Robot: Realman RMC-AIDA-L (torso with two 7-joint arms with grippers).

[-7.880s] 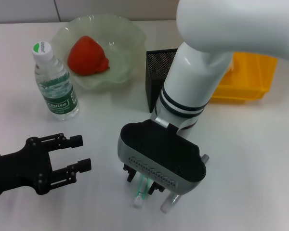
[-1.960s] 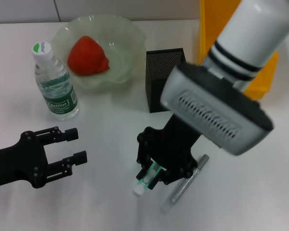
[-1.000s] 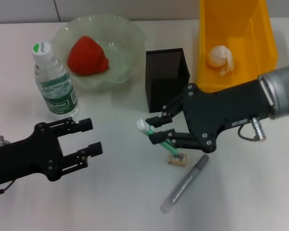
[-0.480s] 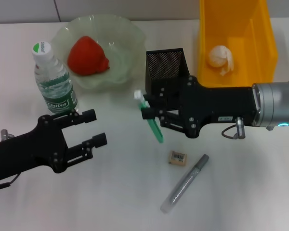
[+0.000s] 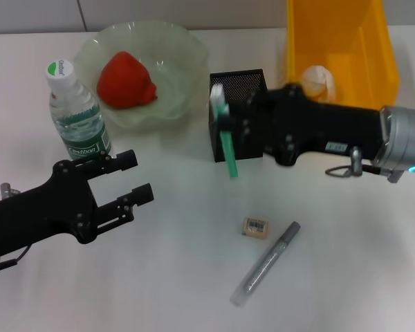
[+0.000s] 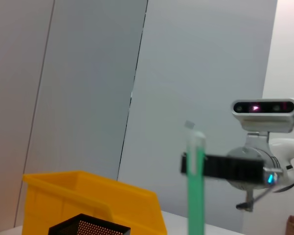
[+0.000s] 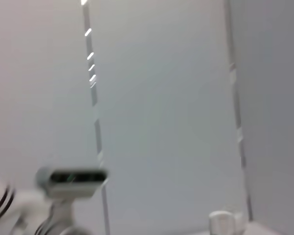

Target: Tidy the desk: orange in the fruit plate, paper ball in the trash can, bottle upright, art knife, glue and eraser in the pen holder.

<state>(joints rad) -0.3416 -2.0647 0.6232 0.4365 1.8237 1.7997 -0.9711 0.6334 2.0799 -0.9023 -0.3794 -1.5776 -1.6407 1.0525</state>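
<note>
I had the right gripper [image 5: 234, 128] clamped on the green art knife [image 5: 225, 138], held upright just over the pen holder's [image 5: 242, 90] near rim; left gripper [image 5: 128, 181] idled, jaws apart.

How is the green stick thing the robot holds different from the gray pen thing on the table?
The green art knife hangs upright in the right gripper, beside the black pen holder. The gray glue stick lies flat and slanted on the table, untouched, beside the eraser. The left gripper hovers open. Both are long, thin, and not yet in the holder.
</note>
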